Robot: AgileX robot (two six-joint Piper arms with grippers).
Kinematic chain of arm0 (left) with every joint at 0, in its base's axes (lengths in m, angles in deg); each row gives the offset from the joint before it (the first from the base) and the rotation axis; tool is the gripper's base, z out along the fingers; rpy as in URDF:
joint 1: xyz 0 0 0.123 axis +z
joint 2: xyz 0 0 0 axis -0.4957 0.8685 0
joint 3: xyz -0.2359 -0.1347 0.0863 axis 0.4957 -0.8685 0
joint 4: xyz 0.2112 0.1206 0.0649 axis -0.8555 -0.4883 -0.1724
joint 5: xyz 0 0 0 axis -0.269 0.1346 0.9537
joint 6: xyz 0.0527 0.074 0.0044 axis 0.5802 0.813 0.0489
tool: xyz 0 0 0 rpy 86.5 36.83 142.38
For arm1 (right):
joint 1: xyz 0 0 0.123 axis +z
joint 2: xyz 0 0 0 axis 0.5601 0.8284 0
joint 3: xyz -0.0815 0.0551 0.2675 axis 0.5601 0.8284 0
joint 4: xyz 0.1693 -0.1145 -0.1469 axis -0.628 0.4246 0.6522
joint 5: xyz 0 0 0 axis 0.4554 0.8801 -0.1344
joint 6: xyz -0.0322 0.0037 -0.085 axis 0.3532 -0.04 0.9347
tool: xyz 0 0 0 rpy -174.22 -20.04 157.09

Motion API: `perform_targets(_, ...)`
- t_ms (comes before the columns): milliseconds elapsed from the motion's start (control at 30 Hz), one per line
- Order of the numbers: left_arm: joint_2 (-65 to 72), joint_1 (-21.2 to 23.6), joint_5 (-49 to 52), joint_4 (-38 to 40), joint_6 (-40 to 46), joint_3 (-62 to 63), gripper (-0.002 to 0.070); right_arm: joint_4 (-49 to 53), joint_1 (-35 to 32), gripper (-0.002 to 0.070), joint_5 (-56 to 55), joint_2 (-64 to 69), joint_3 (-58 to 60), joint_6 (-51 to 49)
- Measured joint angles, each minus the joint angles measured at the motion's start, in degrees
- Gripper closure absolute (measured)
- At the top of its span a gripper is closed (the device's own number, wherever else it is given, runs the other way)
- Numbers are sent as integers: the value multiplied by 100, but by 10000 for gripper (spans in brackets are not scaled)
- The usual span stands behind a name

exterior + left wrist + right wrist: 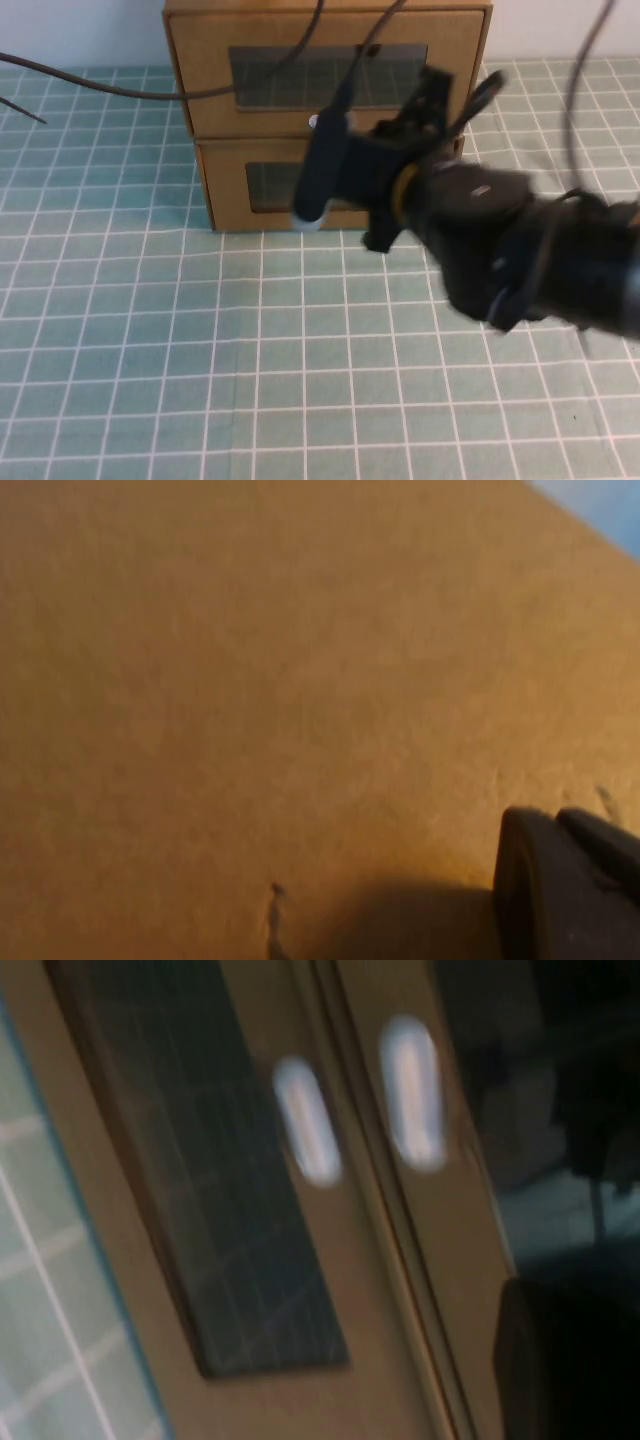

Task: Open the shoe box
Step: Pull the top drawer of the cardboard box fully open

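Two brown cardboard shoe boxes with dark front windows stand stacked at the back of the table, the upper box [200, 70] on the lower box [225, 190]. My right gripper [307, 212] is shut and empty, held in front of the lower box's front. The right wrist view shows a dark window [200, 1190], the seam between the boxes, and two white oval pulls [305, 1120] [410, 1090]; the right gripper [565, 1360] is a dark mass beside them. In the left wrist view my left gripper [565, 880] sits very close to plain cardboard [250, 680]. It is not seen in the high view.
A green mat with a white grid [150, 330] covers the table in front of the boxes. Dark cables [100, 88] cross the upper box and the back left. My bulky right arm [520, 250] fills the right middle.
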Motion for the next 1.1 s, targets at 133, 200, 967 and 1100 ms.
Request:
perform_targets(133, 164, -10, 146, 66, 0, 59, 680, 715, 174, 681, -151, 439, -111, -735)
perform_targets(200, 164, -13, 171, 66, 0, 69, 680, 807, 185, 653, -163, 598, -191, -862)
perform_targets(967, 164, -34, 193, 90, -12, 69, 680, 996, -193, 580, 270, 2026, -1781, -1058)
perform_targets(1100, 177, -34, 193, 100, -23, 69, 680, 1008, -202, 652, 290, 2076, -1857, -1058)
